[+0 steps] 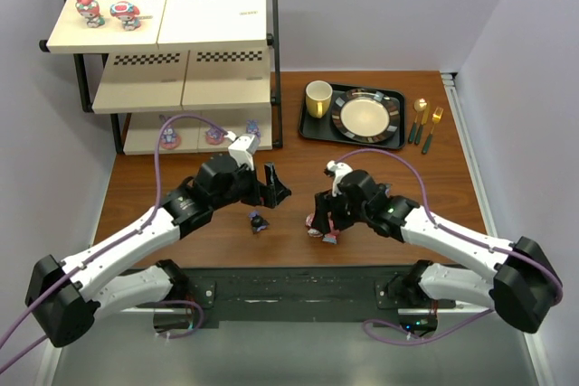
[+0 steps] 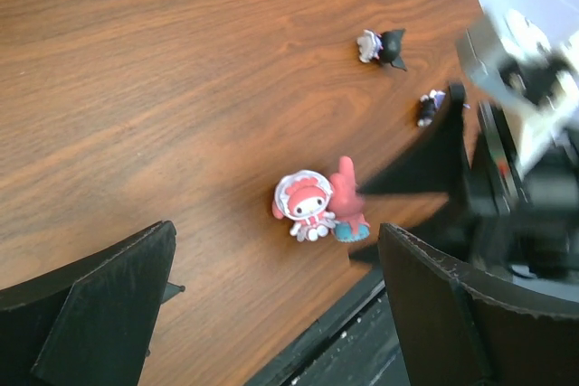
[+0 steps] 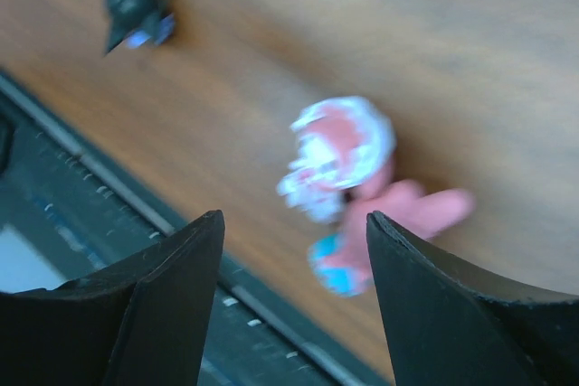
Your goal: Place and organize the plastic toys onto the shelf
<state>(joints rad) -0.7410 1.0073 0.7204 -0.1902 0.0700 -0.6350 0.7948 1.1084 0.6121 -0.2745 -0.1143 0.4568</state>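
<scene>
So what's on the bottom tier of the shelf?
Three small purplish toys stand along the front of the bottom tier. Its rear is covered by the boards above, so anything there can't be seen.

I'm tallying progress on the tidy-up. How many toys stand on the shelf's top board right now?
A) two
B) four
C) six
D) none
A: only two stand on the top board of the shelf, a pink-eared figurine and a second figurine beside it, both near the board's left end.
</scene>
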